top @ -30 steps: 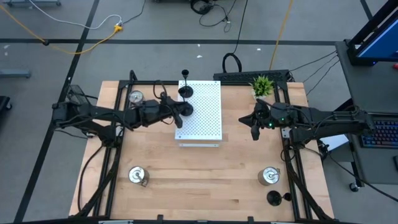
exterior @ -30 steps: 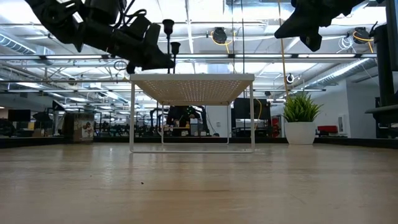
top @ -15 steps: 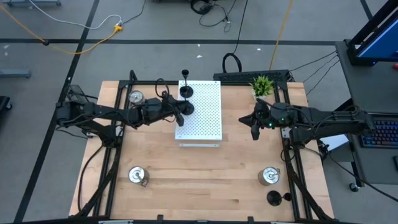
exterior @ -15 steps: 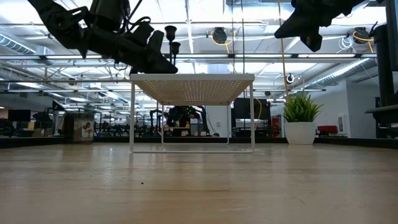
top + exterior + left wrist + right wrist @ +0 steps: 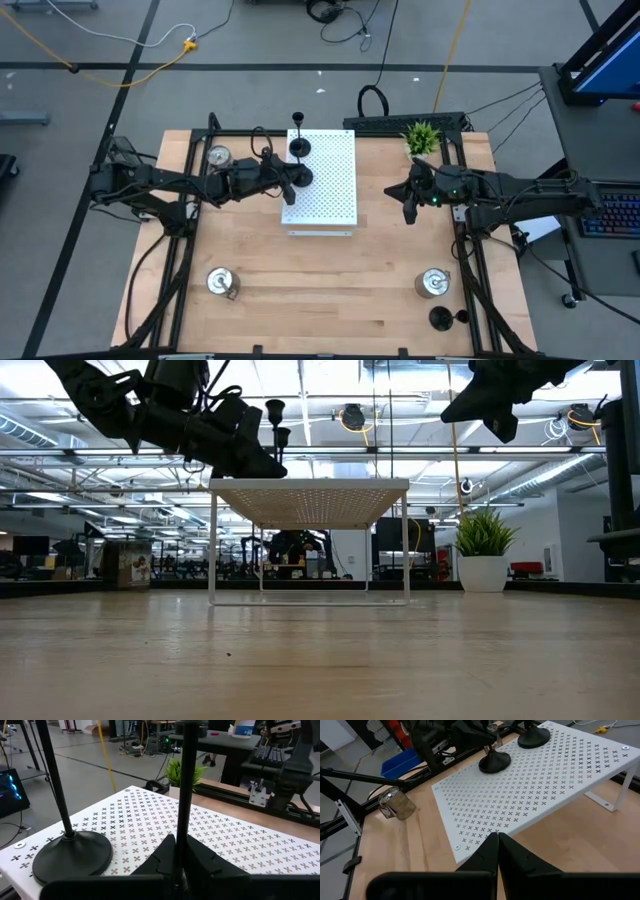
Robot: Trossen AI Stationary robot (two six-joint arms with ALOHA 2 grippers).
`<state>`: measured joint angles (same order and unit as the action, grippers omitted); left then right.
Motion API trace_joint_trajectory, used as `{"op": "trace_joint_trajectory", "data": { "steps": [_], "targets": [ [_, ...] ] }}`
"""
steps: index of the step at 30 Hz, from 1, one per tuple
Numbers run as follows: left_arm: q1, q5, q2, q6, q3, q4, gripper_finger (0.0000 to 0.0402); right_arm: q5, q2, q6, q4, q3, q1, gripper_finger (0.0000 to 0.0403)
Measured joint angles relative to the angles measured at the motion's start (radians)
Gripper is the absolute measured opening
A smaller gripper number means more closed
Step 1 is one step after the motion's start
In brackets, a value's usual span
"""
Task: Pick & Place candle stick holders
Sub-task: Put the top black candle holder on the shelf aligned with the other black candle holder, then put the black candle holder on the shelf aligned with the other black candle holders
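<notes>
Two black candle stick holders stand on the white perforated board [image 5: 325, 185]. The far one [image 5: 298, 147] stands free on its round base. My left gripper [image 5: 288, 181] is shut on the near one [image 5: 299, 178], at the board's left edge. A third black holder [image 5: 440, 318] stands at the table's near right. Three silver holders stand on the table: one far left [image 5: 217, 155], one near left [image 5: 220, 282], one near right [image 5: 432, 283]. My right gripper [image 5: 407, 208] is shut and empty, above the table to the right of the board. My left gripper pinches the near black holder's thin stem [image 5: 181, 837] between its two fingers, low on the stem. The fingers come level from the table's left and lie across the stem. The holder stands upright, and its round base [image 5: 495, 762] rests on the board.
A small green potted plant [image 5: 422, 135] stands at the far right of the table, behind my right gripper. Black frame rails run along the table's left and right sides. Bare wood lies between the board and the table's near edge.
My left gripper has shifted a little toward the table's right, still on the near black holder's stem. The far holder on the board has stayed where it was; the near one has moved a little down and to the right.
</notes>
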<state>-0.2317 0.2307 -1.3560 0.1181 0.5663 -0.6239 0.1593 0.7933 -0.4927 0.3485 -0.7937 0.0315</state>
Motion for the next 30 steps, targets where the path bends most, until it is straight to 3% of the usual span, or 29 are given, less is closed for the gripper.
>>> {"op": "trace_joint_trajectory", "data": {
  "steps": [20,30],
  "targets": [
    [0.0,0.033,0.001,-0.01,0.0,-0.026,0.0138,-0.002,0.0,0.0,0.0,0.0,0.0,0.0001],
    [0.0,0.059,0.096,-0.099,0.0,0.04,0.0193,-0.003,0.0,-0.001,0.0,0.0,0.0,0.0001]
  ]
}}
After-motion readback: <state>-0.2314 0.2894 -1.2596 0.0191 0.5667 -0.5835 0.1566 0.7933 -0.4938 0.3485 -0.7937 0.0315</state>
